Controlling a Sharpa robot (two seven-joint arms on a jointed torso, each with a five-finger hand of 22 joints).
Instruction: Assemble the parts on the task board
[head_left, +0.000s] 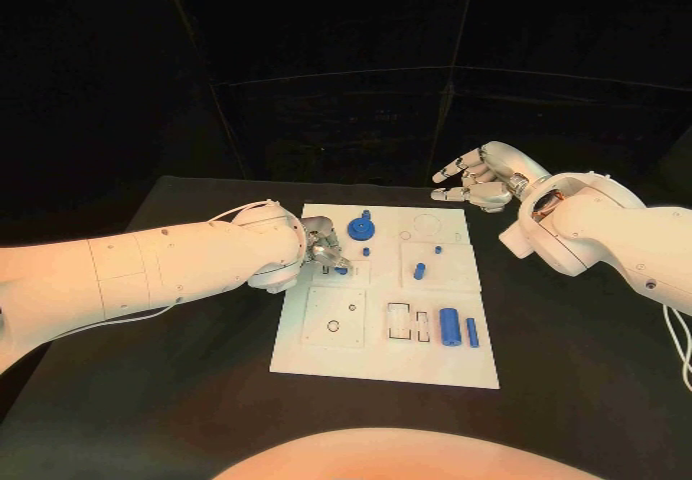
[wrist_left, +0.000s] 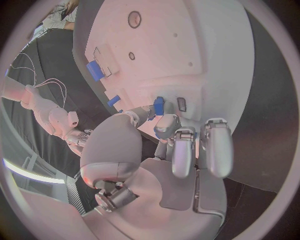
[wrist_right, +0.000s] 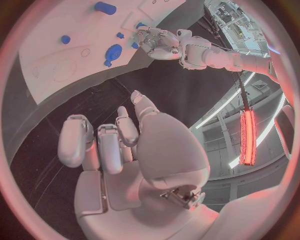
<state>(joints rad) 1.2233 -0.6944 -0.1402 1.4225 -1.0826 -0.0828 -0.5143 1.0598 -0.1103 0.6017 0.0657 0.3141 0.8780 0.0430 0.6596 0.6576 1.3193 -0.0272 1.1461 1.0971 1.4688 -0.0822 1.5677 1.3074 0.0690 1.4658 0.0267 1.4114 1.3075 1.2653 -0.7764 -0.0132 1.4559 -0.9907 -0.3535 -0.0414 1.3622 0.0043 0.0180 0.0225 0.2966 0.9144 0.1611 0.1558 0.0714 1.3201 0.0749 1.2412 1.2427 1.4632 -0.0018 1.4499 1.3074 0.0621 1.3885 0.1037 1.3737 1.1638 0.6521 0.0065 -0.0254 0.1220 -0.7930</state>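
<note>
While the left hand (head_left: 320, 250) pinches a small blue part (wrist_left: 159, 106) over the task board (head_left: 378, 363), it should lower squarely; the right hand (head_left: 483, 176) hovers empty, fingers apart.

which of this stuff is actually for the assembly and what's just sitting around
For the job:
- task board
- blue parts on it, such as the large cylinder and the knob piece
- small blue part pinched in the left hand

Just there:
- black table
- right hand, holding nothing, beyond the board
</note>
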